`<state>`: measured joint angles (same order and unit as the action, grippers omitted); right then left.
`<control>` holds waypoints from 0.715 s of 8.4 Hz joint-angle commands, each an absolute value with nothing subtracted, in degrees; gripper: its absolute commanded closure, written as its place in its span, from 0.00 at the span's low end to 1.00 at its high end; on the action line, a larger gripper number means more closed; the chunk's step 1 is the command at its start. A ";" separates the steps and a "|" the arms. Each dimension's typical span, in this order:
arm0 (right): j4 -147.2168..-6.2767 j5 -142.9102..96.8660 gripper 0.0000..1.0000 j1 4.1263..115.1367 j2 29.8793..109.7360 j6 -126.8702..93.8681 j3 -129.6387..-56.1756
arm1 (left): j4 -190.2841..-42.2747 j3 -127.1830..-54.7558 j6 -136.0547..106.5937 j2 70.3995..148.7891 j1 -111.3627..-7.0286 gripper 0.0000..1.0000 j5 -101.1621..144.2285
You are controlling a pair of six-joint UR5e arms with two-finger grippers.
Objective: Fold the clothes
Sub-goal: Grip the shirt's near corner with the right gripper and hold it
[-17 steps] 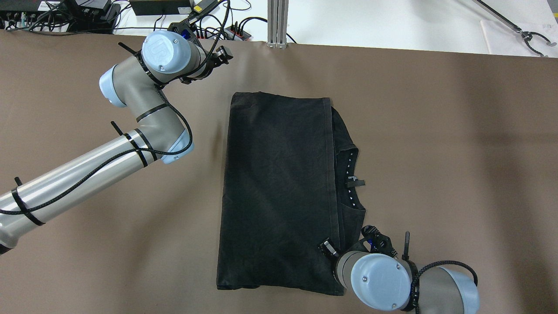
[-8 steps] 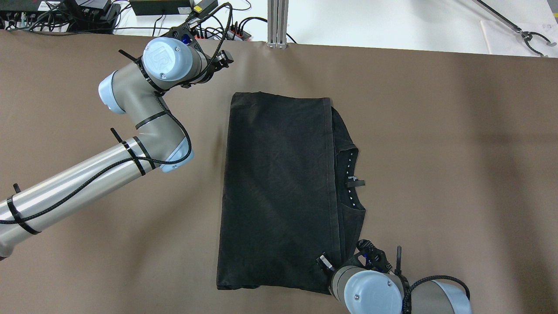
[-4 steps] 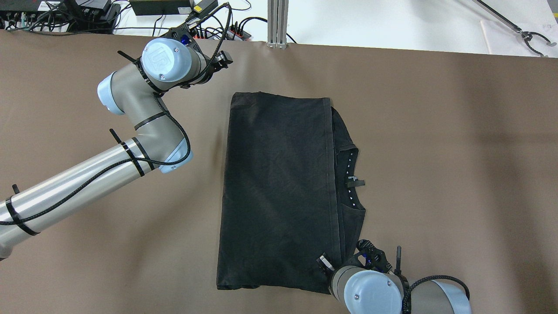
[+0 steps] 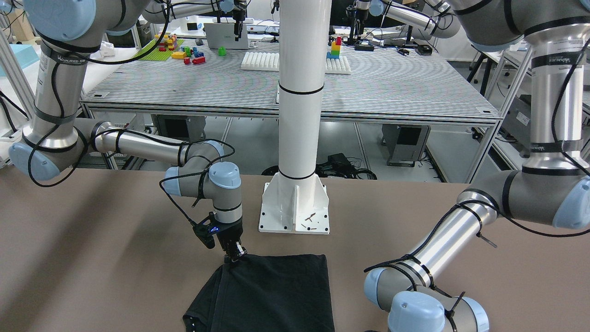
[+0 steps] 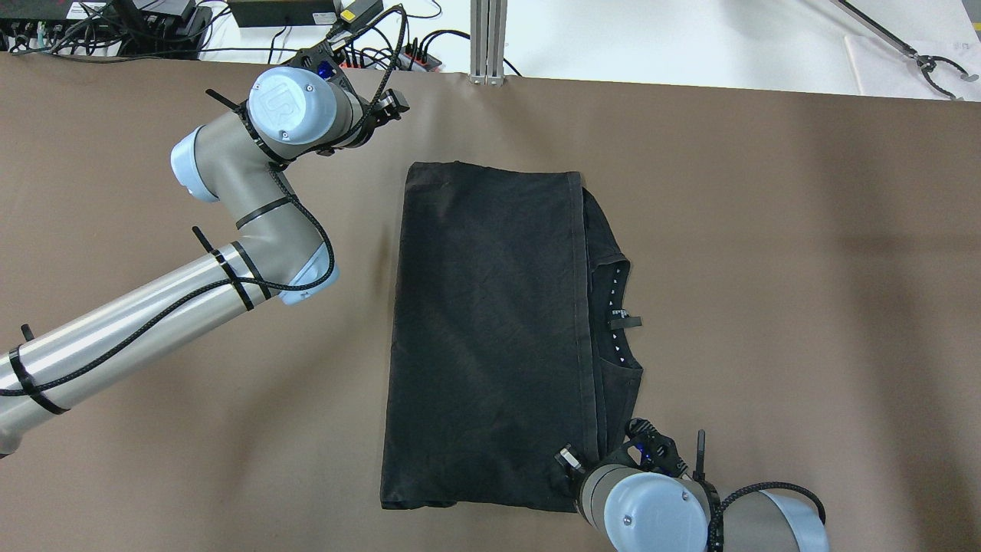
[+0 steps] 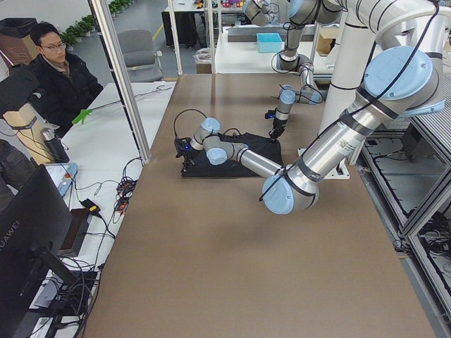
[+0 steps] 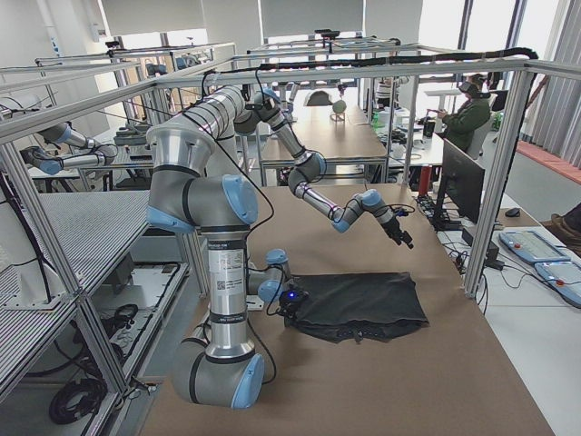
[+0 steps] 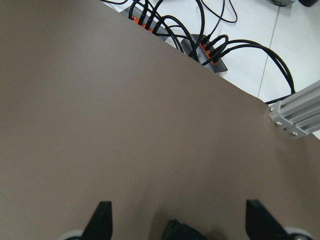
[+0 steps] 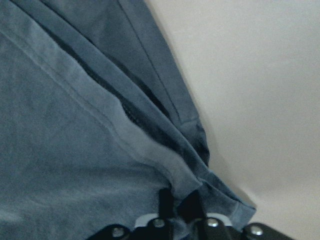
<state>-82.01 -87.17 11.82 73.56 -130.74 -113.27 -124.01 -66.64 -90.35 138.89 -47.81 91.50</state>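
Note:
The clothes (image 5: 490,330) are one black garment folded into a tall rectangle in the middle of the brown table, with its collar and label (image 5: 622,318) showing at the right edge. My right gripper (image 4: 235,255) points down at the garment's near right corner. In the right wrist view the right gripper (image 9: 180,207) is shut on the hem of the black fabric (image 9: 75,150). My left gripper (image 8: 179,210) is open and empty, with its fingers (image 8: 102,220) wide apart over bare table by the far edge, left of the garment.
A white pole (image 4: 299,92) on a base plate (image 4: 295,212) stands at the robot's side of the table. An aluminium post (image 5: 488,38) and a power strip with cables (image 8: 200,47) lie just beyond the far edge. A person (image 6: 53,77) sits off the table.
Over two seconds my right wrist has drawn back a little toward the table's near edge at the garment's corner. My left wrist has shifted slightly. The garment has not visibly moved.

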 commanded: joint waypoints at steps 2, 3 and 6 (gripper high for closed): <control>-82.52 -87.71 1.00 12.30 74.18 -130.61 -116.53 | -124.01 -66.71 -90.53 138.87 -47.81 0.06 91.58; -82.53 -87.80 1.00 11.96 74.79 -129.91 -116.02 | -123.93 -66.62 -90.53 138.87 -47.81 0.06 91.67; -82.71 -87.28 0.49 12.04 74.79 -129.73 -113.92 | -123.93 -66.71 -91.31 138.78 -47.81 0.06 91.58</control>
<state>-82.61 -87.51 12.00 74.71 -129.91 -115.26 -123.96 -66.64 -90.58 138.80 -47.81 91.62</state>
